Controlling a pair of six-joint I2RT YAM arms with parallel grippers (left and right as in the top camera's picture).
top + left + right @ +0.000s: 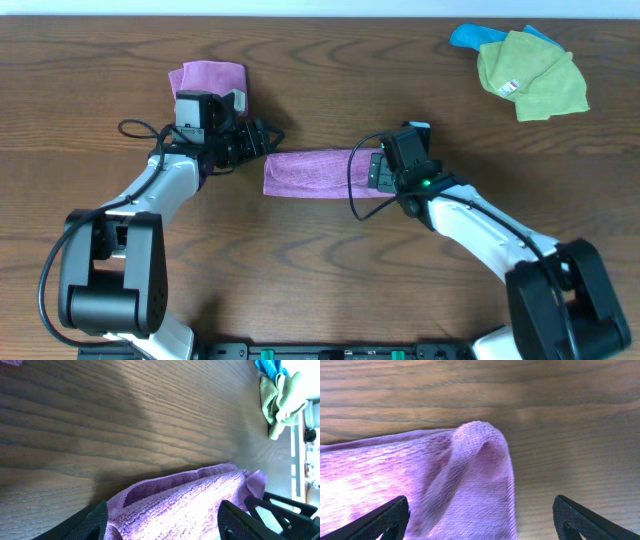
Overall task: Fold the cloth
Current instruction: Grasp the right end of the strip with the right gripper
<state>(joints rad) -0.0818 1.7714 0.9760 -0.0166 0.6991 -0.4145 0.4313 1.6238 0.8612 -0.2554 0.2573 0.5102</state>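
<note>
The cloth (310, 173) is a violet towel lying as a long folded strip at the table's middle. No tag shows. My left gripper (268, 140) is open at the strip's left end. In the left wrist view the cloth (185, 502) lies between the spread fingers (165, 527). My right gripper (373, 172) is open over the strip's right end. In the right wrist view the cloth's bunched end (450, 480) lies between the fingers (482, 522), nearer the left one, with bare wood by the right one.
A pinker purple folded square (207, 78) lies at the back left, just behind the left arm. A lime-green cloth (530, 72) on a blue cloth (468, 37) lies at the back right; both also show in the left wrist view (282, 400).
</note>
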